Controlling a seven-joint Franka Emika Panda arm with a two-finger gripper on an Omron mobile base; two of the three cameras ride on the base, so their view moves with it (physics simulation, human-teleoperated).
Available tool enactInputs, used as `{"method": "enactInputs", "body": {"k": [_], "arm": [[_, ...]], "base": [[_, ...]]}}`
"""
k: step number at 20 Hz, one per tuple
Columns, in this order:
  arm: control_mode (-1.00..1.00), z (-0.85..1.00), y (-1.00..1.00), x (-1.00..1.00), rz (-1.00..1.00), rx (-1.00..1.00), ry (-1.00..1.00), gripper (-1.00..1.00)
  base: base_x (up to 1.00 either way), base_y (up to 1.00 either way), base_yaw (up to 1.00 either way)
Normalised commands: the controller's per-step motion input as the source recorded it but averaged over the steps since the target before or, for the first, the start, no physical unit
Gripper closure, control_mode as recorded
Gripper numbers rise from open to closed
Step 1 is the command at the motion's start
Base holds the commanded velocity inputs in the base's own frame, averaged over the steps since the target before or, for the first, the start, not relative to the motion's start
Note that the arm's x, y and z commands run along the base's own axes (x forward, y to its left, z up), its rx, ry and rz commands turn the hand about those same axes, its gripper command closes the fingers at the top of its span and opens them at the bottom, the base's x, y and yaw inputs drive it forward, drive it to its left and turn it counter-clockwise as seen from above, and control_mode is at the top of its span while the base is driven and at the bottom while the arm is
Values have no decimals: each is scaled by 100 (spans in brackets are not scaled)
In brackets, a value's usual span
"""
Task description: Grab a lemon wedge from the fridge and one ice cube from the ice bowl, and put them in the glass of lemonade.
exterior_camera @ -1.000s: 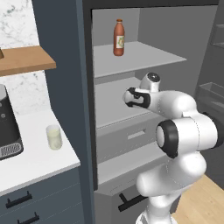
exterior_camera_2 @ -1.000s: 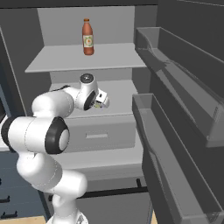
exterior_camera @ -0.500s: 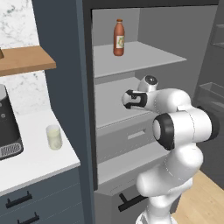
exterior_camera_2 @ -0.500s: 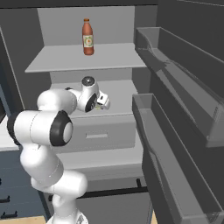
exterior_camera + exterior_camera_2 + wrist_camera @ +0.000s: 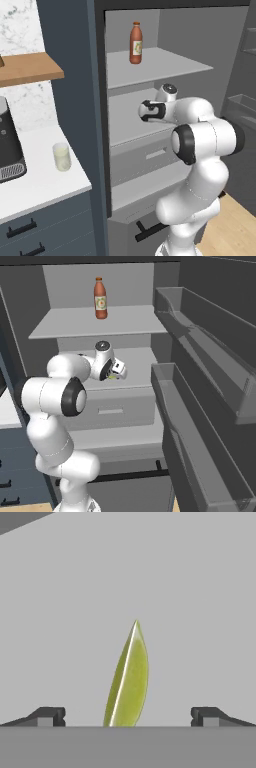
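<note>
up close, lemon wedge [image 5: 128,679] between fingertips [image 5: 49,716]

In the hand view the lemon wedge [image 5: 128,679] lies on bare pale shelf between the widely spread fingers [image 5: 47,716], with free room at 9 and 3 o'clock. Beyond it, toward 12 o'clock, the shelf [image 5: 142,363] is unobstructed. The fridge [image 5: 210,406] door bins crowd the right side.
</note>
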Motion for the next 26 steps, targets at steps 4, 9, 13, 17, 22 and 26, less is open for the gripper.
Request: {"method": "enactInputs", "body": {"k": [4, 9, 13, 17, 22, 26], "arm": [[-100, -16, 0, 11, -3, 0, 2, -100], [-100, -13, 0, 1, -3, 0, 0, -100], [-100, -11, 0, 2, -3, 0, 0, -100], [-100, -16, 0, 1, -3, 0, 0, -100], [-100, -3, 0, 9, -2, 0, 0, -100], [-100, 0, 0, 21, 0, -1, 2, -100]], "base": [[0, 0, 0], [0, 0, 0], [0, 0, 0], [0, 0, 0], [0, 0, 0], [0, 0, 0]]}}
